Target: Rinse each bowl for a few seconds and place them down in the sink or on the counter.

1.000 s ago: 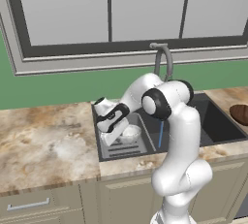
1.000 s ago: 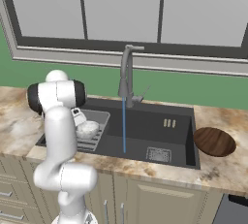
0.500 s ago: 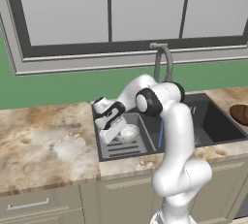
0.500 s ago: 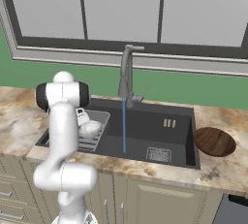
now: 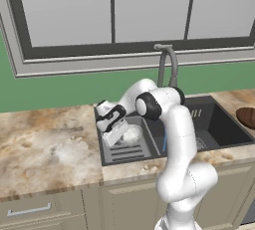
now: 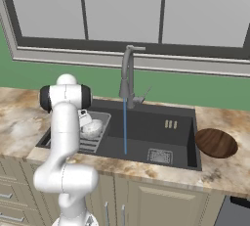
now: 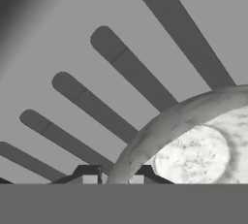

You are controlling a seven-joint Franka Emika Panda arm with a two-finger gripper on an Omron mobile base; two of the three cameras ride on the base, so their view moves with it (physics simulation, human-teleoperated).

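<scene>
A window spans the green wall above the marbled counter. In the hand view the gripper straddles the rim of the speckled bowl, fingertips narrowly apart, one either side; whether they pinch it I cannot tell. That bowl lies on the slotted tray at the sink's left end. Water runs from the faucet. The brown bowl sits on the counter just beside the sink's right edge.

— Where is there room in the sink?
— Centre of the right base frame: bare dark floor, crossed by the water stream under the faucet.
— And lower left?
— The slotted tray carries a speckled bowl.
</scene>
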